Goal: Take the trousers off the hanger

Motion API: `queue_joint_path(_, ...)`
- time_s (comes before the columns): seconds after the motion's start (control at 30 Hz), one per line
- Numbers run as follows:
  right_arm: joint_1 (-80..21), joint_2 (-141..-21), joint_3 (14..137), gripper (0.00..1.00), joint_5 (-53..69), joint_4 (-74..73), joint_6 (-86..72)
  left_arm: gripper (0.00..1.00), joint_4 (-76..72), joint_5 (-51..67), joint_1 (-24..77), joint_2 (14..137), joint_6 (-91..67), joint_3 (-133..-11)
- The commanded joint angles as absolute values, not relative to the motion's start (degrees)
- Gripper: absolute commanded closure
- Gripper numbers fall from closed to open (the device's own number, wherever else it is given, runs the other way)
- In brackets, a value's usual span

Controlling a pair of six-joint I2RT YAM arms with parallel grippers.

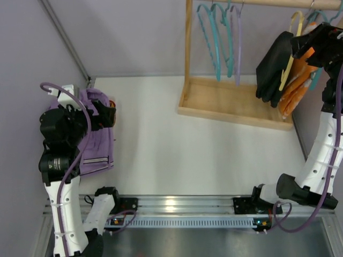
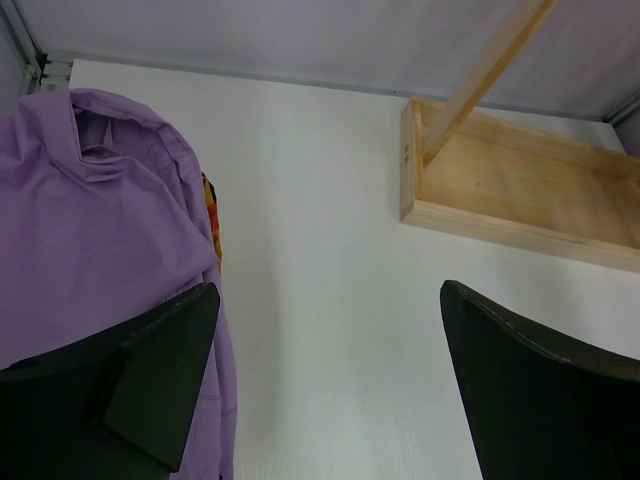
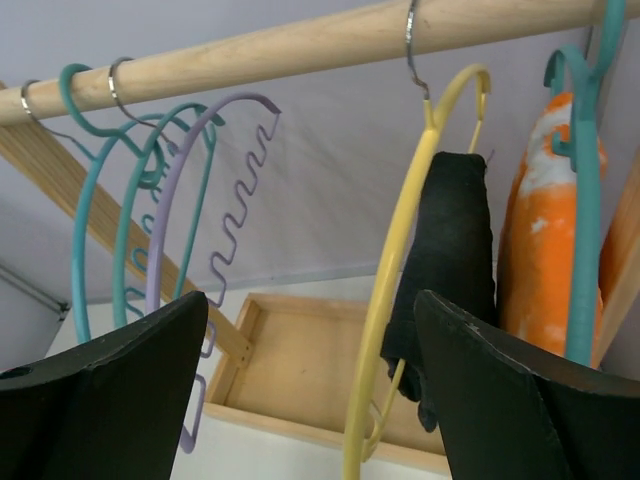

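Hanging: trousers (image 3: 450,250) draped on hanger (image 3: 385,290), not yet removed
Right tool (image 3: 310,300): apart, facing hanger
Left tool (image 2: 330,290): apart, holding nothing

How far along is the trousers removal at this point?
Done: nothing of the removal yet. The trousers hang draped over the yellow hanger on the wooden rail. In hand: the right gripper is raised in front of that hanger, jaws open, holding nothing. The left gripper hangs open above the purple shirt. Left: grip the trousers and pull them off the hanger.
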State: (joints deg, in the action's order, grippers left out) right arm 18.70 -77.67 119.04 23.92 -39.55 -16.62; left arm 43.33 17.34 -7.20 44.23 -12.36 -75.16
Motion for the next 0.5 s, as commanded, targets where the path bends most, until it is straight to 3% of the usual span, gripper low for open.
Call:
queue_joint_path(0.0, 20.6, -79.5, 121.6, 0.16, 23.7, -40.7, -18.2, 0.02, 39.4, 18.2, -7.6, 46.0, -13.3, -78.7)
queue_joint_path(0.47, 20.9, -90.4, 123.5, 0.26, 27.9, -34.9, -28.4, 0.02, 39.0, 20.3, -7.6, 47.7, -13.2, -81.3)
